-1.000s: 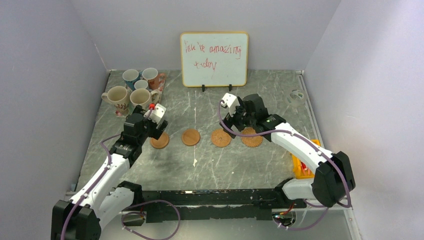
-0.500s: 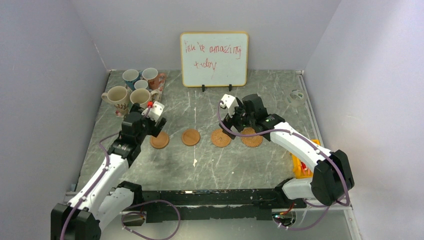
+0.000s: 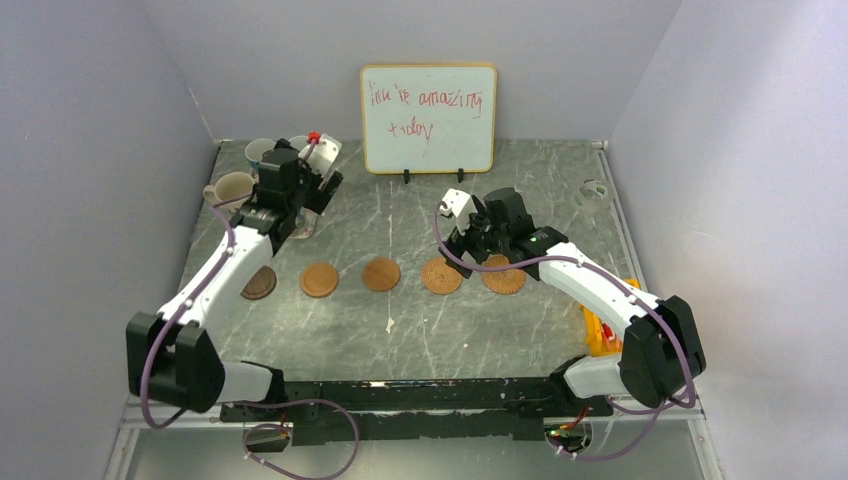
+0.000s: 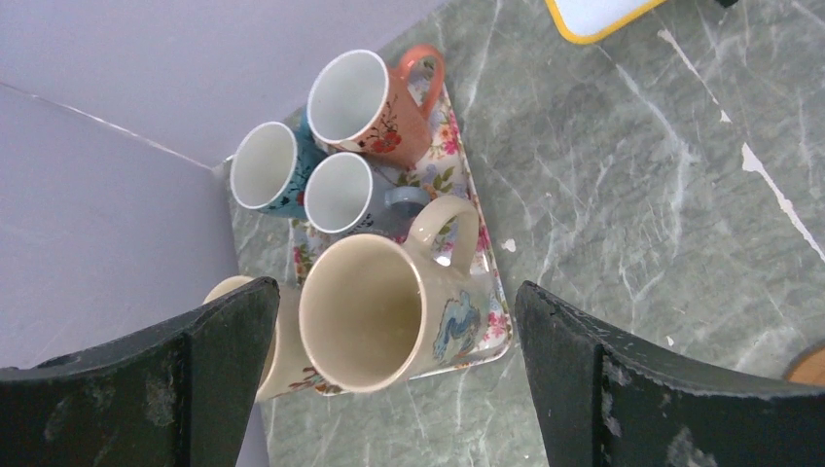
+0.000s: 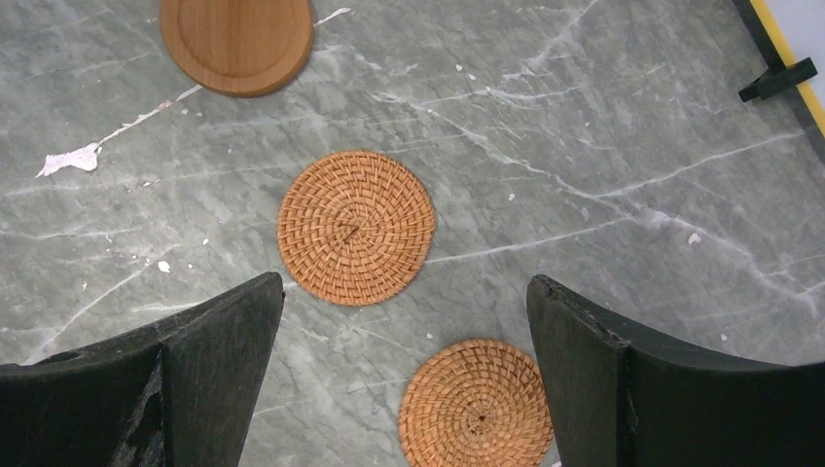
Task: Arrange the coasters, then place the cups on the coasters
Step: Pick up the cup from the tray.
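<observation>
The five cups crowd the floral tray [image 4: 494,329] in the far left corner, so the main danger is a collision. The left gripper [image 4: 394,292] hangs over them with its jaws spread wide and nothing between them. The large cream mug [image 4: 362,313] sits nearly centred below, and the second cream mug [image 4: 284,368] presses against its left side. If the fingers come straight down, the left one probably lands on that neighbour and tips or shoves it. The small grey cup [image 4: 339,192], the blue cup [image 4: 263,165] and the orange-brown mug [image 4: 362,102] stand just behind and could be knocked in turn. A grip on the rim alone may also let the heavy mug swing.

The coasters lie in a row across the middle of the table: dark brown coaster [image 3: 259,283], two smooth wooden coasters [image 3: 320,279] [image 3: 381,273], then two woven coasters [image 3: 442,275] [image 3: 503,277]. Any dragged cup could scatter that line.

The left arm reaches far forward and left, wrist pitched down over the tray. The right arm is bent across the table. The right gripper [image 5: 404,282] is wide open and empty above the woven pair; lowered carelessly, it could nudge them.
</observation>
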Controlling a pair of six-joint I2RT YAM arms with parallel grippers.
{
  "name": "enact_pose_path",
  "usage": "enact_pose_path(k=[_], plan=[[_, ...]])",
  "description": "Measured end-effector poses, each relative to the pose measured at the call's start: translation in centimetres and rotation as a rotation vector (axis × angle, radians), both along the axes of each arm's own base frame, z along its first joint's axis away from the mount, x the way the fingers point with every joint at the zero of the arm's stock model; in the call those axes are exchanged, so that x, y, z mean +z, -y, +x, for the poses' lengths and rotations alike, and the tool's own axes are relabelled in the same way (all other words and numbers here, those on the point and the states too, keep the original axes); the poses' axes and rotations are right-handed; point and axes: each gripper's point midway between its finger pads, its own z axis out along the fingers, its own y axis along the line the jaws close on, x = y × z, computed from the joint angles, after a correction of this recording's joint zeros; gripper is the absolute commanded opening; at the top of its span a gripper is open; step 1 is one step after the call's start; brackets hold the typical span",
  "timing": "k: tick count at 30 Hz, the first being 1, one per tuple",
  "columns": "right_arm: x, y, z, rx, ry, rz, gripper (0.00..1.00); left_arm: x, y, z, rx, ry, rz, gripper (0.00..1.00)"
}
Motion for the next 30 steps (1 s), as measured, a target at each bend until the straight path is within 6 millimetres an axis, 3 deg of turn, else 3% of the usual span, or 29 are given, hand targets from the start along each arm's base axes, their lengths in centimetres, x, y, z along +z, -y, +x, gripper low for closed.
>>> enact_pose_path(k=[6,21,30], plan=[[-0.1,0.0,0.0,0.002,-0.001,-0.003,1.00,-3.3,1.3,2.7,-0.069,-0.115,0.060,0.96],[-0.2,0.1,0.0,0.004,0.001,-0.007,1.00,-7.1,1.9,8.1,-0.269,-0.335,0.306,0.96],[-0.3,0.1,0.0,0.006,0.001,-0.009,1.00,-9.8,-0.8,7.5,-0.323,-0.494,0.389,0.96]])
